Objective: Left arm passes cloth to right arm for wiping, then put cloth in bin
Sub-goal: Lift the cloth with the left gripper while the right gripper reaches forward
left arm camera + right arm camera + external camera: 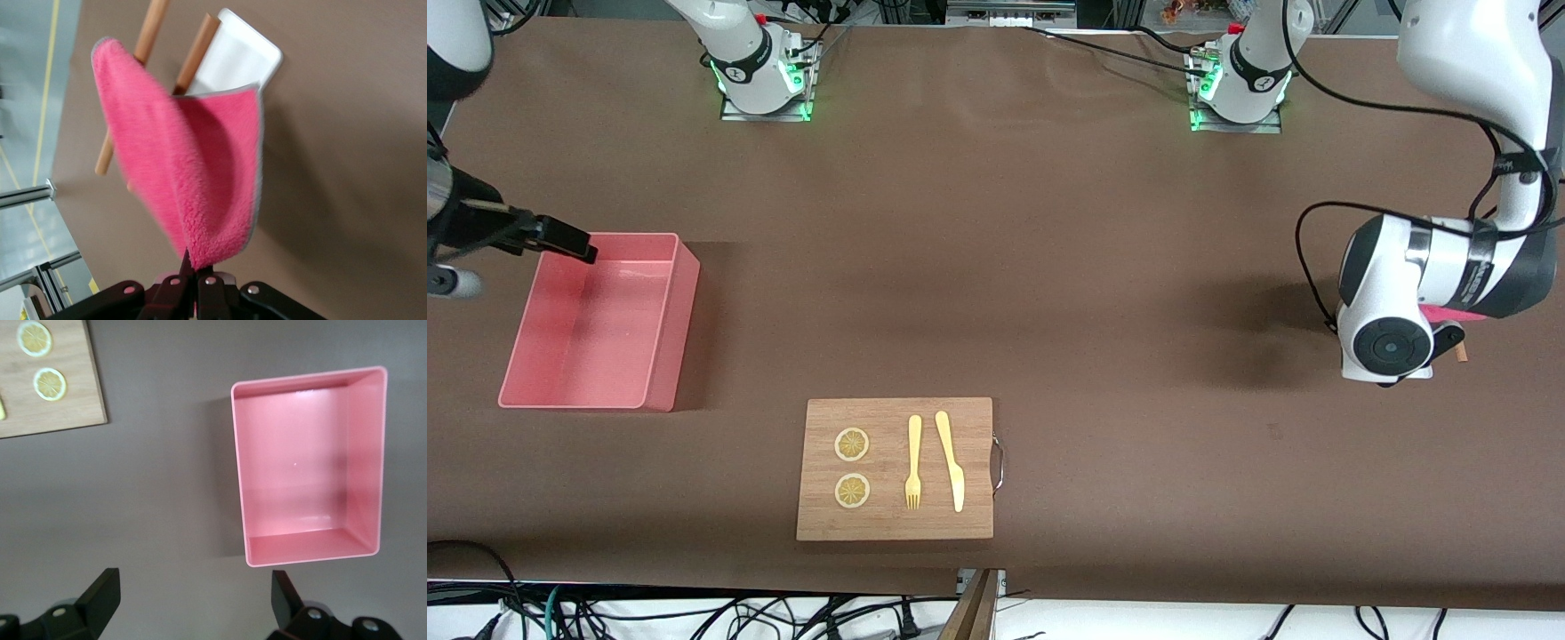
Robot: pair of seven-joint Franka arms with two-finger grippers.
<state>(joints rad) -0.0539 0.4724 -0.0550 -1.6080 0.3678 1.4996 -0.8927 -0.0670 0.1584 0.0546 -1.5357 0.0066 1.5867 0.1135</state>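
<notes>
Cloth (200, 173) pinched in left gripper (193, 283), no readable writing

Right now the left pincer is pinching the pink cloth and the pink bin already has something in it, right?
Not quite. The left pincer does pinch the cloth, but the bin holds nothing; the right wrist view shows its bare floor.

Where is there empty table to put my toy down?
Bare table runs between the bin and the left arm's end, up to the arm bases, and between board and bin. The bin is empty too. The board is crowded: lemon slices, fork, knife. Around the left gripper, holding the cloth, sit a white tray and sticks.
</notes>
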